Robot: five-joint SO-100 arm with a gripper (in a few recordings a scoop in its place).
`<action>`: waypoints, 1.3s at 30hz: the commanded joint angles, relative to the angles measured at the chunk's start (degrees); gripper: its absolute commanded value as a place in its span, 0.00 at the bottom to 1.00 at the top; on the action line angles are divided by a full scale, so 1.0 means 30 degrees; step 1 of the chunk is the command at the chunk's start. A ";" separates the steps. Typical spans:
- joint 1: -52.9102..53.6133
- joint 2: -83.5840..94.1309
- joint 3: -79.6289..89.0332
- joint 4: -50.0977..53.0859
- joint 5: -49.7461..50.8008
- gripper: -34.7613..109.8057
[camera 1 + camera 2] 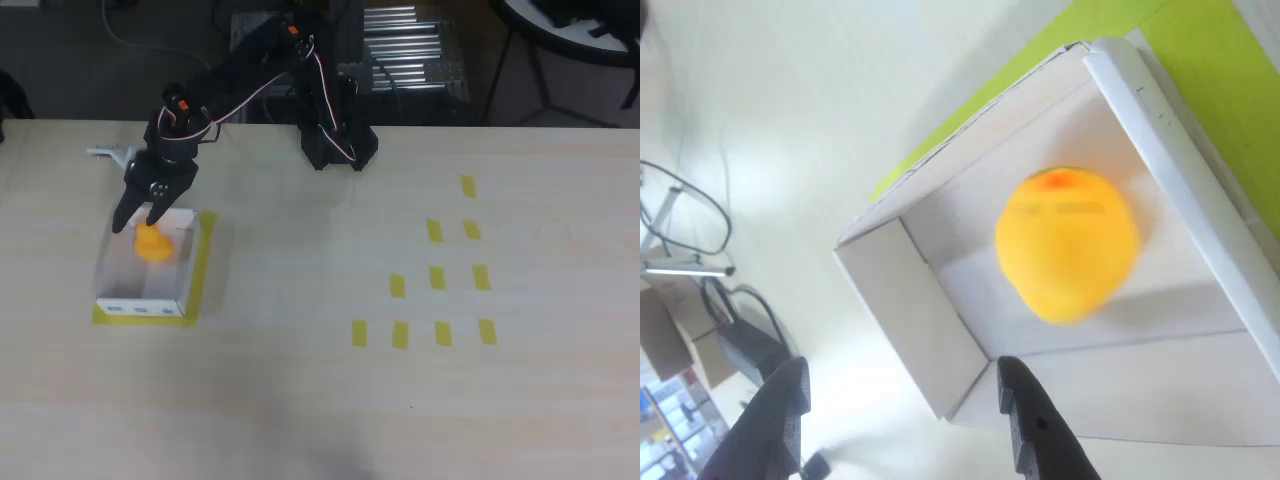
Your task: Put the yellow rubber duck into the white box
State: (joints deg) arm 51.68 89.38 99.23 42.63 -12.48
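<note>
The yellow rubber duck (153, 245) lies inside the white box (140, 306) at the table's left, toward the box's far end. In the wrist view the duck (1068, 243) looks blurred and sits on the box floor between the box's walls (1180, 170). My black gripper (138, 218) hangs just above the far edge of the box, next to the duck. In the wrist view the gripper (908, 425) stands open; its two dark fingers (1035, 425) are partly spread with nothing between them.
Yellow-green tape (203, 262) frames the box on the table. Several yellow tape strips (437, 277) mark the right half of the table. The arm's base (338, 150) stands at the back edge. A small white part (108, 153) is mounted on my wrist.
</note>
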 commanded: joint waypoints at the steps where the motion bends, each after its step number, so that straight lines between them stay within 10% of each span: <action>1: 0.0205 0.0732 -0.0791 -0.0117 -0.0234 0.36; 5: -0.0293 0.1904 -0.1084 0.0791 0.0527 0.24; 39: -1.2979 2.4111 0.3838 0.9375 0.7148 0.24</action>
State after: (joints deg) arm 16.44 151.79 104.06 69.26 5.98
